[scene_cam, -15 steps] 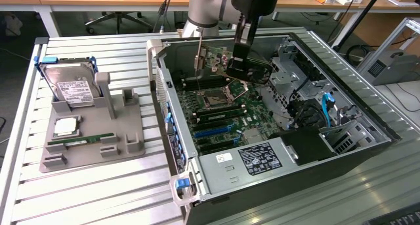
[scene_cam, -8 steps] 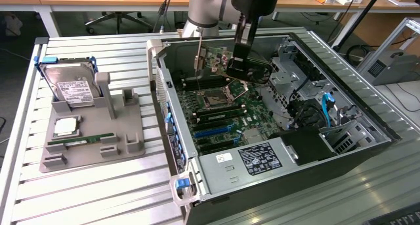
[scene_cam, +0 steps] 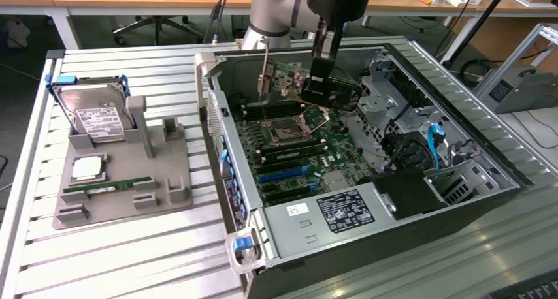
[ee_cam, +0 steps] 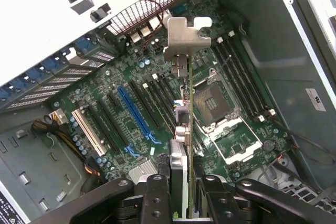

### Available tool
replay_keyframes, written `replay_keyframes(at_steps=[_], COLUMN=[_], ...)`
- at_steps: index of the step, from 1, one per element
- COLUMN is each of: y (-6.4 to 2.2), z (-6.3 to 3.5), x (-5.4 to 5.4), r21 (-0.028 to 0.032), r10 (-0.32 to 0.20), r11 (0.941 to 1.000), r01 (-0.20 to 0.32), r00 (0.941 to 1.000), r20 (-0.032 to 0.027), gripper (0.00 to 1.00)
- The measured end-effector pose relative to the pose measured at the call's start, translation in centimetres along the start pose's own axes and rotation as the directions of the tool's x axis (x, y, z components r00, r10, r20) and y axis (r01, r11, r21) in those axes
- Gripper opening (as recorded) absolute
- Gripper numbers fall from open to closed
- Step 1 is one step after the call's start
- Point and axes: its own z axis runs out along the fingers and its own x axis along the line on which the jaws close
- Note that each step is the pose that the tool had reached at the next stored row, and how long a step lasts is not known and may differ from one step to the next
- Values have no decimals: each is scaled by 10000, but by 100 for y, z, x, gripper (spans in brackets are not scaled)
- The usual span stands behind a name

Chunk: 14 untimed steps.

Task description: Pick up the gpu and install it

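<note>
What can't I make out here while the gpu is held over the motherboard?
- Wrist view: the gpu is edge-on, so its faces and connector edge are unreadable; the gripper hides its near end.
- Wrist view: the card covers the motherboard slot behind it, so alignment is unclear.
- Exterior view: the gripper covers much of the card; its height above the board cannot be told.

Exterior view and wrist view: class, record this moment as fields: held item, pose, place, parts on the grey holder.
held item: gpu, clamped in the pincer
pose: on edge, silver bracket away from the pincer
place: above the motherboard inside the open case, not yet in a slot
on grey holder: hard drive, CPU, RAM stick
</note>
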Motion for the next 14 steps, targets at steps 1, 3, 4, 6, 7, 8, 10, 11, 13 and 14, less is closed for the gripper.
replay_keyframes(at_steps=[1, 3, 4, 6, 7, 8, 10, 11, 13, 14], y=[0, 0, 0, 0, 0, 0, 0, 0, 0, 0], z=[0, 0, 1, 1, 1, 1, 1, 2, 2, 2], x=[0, 0, 0, 0, 0, 0, 0, 0, 0, 0], r21=[0, 0, 0, 0, 0, 0, 0, 1, 0, 0], r10=[-17, -53, -68, -102, -120, -149, -190, -222, -256, -272], r11=[10000, 10000, 10000, 9999, 9999, 9999, 9998, 9998, 9997, 9996], r01=[17, 53, 68, 102, 120, 149, 190, 222, 256, 272], r00=[10000, 10000, 10000, 9999, 9999, 9999, 9998, 9998, 9997, 9996], r20=[1, 1, 2, 2, 2, 3, 3, 5, 5, 6], gripper=[27, 27, 27, 27, 27, 27, 27, 27, 27, 27])
